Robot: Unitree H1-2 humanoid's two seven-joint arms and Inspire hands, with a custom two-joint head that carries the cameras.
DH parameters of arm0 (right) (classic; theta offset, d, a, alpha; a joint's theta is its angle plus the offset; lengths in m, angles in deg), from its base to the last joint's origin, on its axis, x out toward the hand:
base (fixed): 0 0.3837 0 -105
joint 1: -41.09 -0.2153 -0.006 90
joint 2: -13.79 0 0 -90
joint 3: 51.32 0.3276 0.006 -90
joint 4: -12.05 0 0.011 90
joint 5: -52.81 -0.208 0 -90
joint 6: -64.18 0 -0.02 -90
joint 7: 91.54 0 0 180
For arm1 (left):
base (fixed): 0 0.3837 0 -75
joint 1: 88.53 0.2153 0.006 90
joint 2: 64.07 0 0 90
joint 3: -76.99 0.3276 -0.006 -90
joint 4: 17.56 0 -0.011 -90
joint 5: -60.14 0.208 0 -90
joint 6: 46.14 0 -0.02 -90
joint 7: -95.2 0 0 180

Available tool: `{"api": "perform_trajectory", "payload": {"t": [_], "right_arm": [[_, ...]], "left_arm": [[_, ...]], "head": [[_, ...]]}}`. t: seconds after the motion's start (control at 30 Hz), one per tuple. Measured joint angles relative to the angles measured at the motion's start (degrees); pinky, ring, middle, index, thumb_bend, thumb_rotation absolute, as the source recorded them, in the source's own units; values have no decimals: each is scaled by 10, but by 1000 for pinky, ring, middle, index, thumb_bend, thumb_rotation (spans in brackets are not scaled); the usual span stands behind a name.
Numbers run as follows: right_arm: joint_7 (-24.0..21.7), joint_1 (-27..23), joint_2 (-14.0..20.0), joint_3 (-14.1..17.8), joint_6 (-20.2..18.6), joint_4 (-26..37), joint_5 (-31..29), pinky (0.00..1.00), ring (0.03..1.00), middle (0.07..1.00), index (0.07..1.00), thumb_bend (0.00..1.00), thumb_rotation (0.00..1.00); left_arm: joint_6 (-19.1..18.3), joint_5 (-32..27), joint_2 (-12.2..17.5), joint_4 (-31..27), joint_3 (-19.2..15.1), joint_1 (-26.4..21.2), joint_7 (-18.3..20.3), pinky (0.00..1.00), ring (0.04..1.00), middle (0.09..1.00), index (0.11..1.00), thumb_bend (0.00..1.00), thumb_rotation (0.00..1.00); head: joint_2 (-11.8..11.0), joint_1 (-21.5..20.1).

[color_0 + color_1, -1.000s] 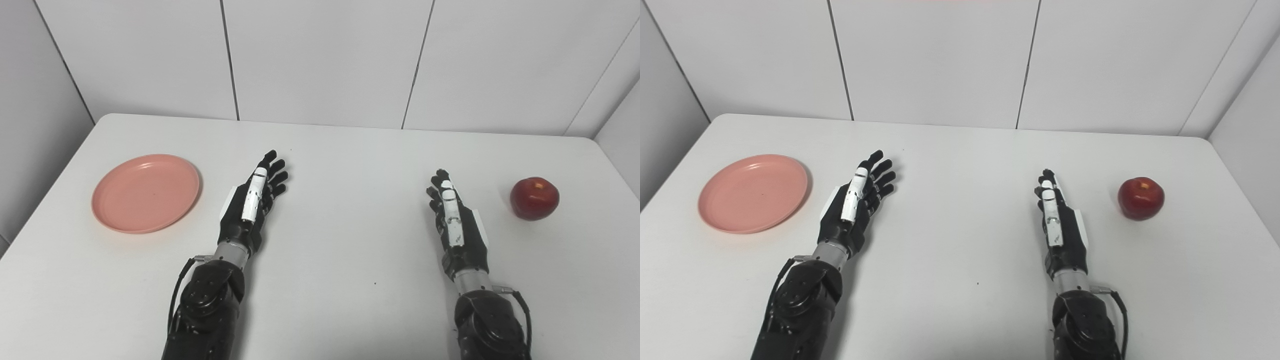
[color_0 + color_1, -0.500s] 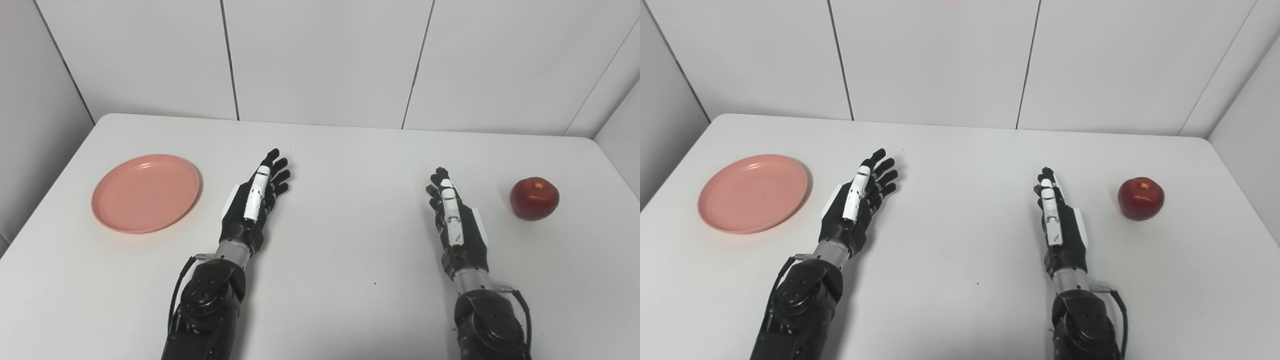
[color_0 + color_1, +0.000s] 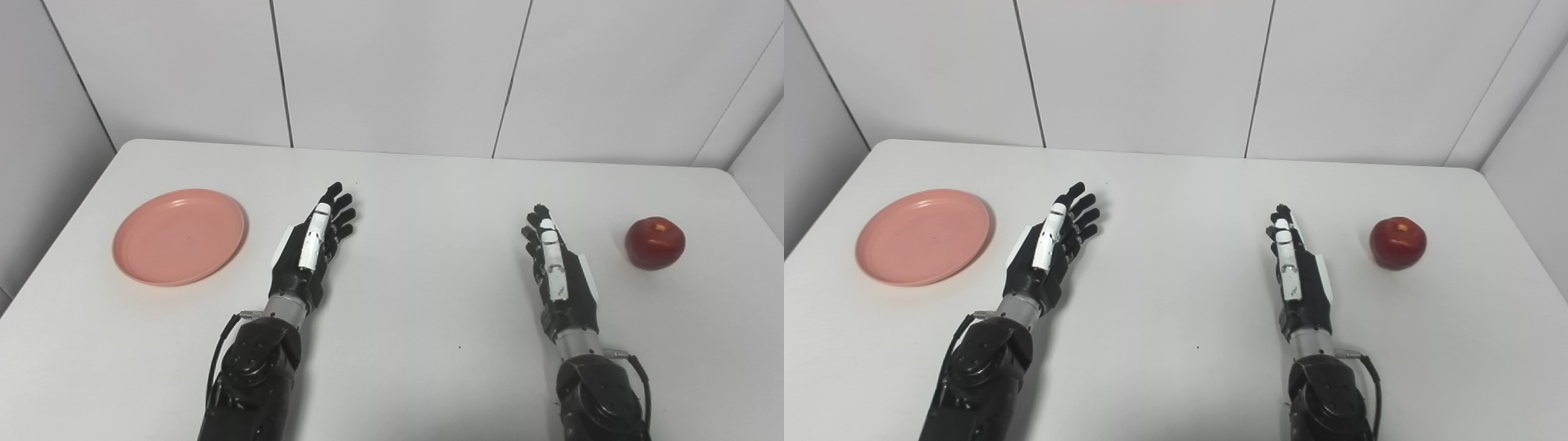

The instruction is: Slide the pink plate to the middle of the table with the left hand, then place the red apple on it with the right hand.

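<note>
A round pink plate (image 3: pixel 178 236) lies flat on the left side of the white table (image 3: pixel 416 184), with nothing on it. My left hand (image 3: pixel 311 244) rests a short way to the right of the plate, apart from it, open with fingers stretched forward. A red apple (image 3: pixel 654 242) stands near the table's right edge. My right hand (image 3: pixel 556 267) lies left of the apple with a clear gap between them, open and holding nothing.
White panelled walls close off the table at the back and on both sides. Bare tabletop (image 3: pixel 1176 257) stretches between my two hands. The table's rounded far corners show at top left and top right.
My left hand has barely moved and its fingers are as open as before. The right hand, plate and apple have not moved.
</note>
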Motion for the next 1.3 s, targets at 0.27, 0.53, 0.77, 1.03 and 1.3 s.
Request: {"api": "perform_trajectory", "payload": {"t": [0.27,0.53,0.77,1.03,1.3], "right_arm": [[-11,5,15,3,3,-5,-8,1000,965,973,972,226,1000],[-26,15,24,18,19,-12,-43,1000,996,994,988,187,1000],[-34,15,27,19,28,-18,-47,1000,990,988,987,150,1000],[-34,18,27,15,29,-13,-39,1000,989,989,989,129,1000],[-34,18,27,15,29,-7,-41,1000,997,997,998,133,1000]], "left_arm": [[12,10,-18,15,11,4,-2,929,924,939,933,386,1000],[49,27,-34,52,30,9,-2,944,936,953,945,395,1000],[67,37,-37,64,31,9,-2,942,932,945,936,384,1000],[71,43,-39,67,33,9,-2,948,932,946,937,391,1000],[73,48,-41,70,30,8,-2,934,924,943,934,408,1000]], "head": [[-43,77],[-83,140],[-91,154],[-87,161],[-88,167]]}}
